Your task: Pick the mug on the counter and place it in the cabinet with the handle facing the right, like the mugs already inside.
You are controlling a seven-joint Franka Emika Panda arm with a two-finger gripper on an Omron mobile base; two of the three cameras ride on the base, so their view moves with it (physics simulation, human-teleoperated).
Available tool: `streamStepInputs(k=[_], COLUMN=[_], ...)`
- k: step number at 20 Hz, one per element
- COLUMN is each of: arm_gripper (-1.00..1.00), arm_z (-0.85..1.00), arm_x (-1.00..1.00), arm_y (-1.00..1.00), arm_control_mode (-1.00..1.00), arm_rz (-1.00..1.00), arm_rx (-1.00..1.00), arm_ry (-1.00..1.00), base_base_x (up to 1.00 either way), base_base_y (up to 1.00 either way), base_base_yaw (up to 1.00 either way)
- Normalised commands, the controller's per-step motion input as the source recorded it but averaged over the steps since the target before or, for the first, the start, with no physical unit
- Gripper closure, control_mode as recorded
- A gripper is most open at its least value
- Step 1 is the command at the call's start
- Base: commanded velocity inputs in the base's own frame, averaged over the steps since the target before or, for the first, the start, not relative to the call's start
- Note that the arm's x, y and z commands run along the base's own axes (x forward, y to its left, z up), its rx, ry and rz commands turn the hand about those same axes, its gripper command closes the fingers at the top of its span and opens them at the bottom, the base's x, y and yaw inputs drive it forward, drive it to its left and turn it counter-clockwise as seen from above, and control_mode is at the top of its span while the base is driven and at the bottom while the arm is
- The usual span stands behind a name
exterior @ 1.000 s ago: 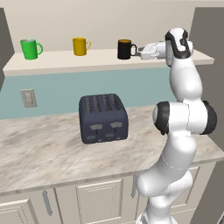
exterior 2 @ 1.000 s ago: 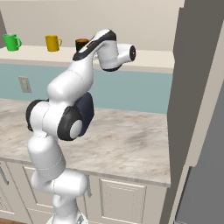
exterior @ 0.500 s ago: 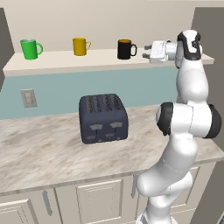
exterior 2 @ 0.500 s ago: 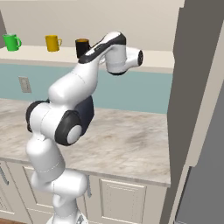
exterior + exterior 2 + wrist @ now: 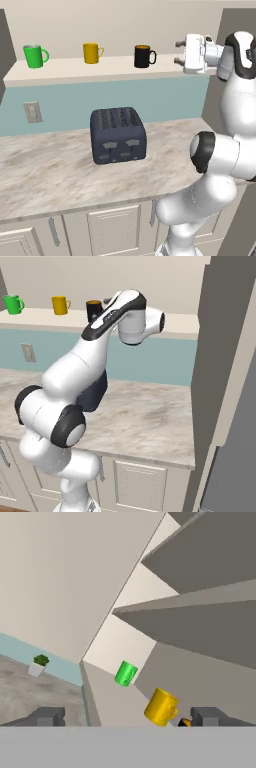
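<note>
Worktop lies nearest me in the left base view, marbled beige-grey, with a dark blue toaster standing near its middle and a wall socket on the teal wall at about ten o'clock from the toaster. Behind and above, the cabinet shelf board runs across the view. On it I see the green mug at the far left, the yellow mug further right, and the mug, black with an orange rim, further right again, upright with its handle pointing to three o'clock like the other two. My gripper hangs at shelf height at three o'clock from the black mug, apart from it, with its fingers spread wide and empty.

From the right base view my arm crosses in front of the shelf, and the black mug shows just past it. Hand view, rolled over, looks along the shelf: yellow mug close, green mug beyond, and a small potted plant far off on the worktop at nine o'clock.
</note>
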Motion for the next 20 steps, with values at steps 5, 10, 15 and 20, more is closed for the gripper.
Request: streamStepInputs(k=[5, 10, 15, 20], arm_gripper=[-1.0, -1.0, -1.0, -1.0], arm_z=[0.61, 0.06, -0.1, -0.3], arm_x=[-0.95, -1.0, -1.0, -1.0], arm_y=[0.51, 0.58, 0.46, 0.25], arm_control_mode=[-1.0, -1.0, -1.0, -1.0], arm_rz=[0.08, 0.03, 0.0, -0.07], arm_rx=[-0.06, -0.09, -0.05, 0.0], arm_ry=[-0.17, -0.23, -0.22, -0.05], base_base_x=[0.0, 0.0, 0.0, 0.0], base_base_y=[0.0, 0.0, 0.0, 0.0], base_base_yaw=[0.0, 0.0, 0.0, 0.0])
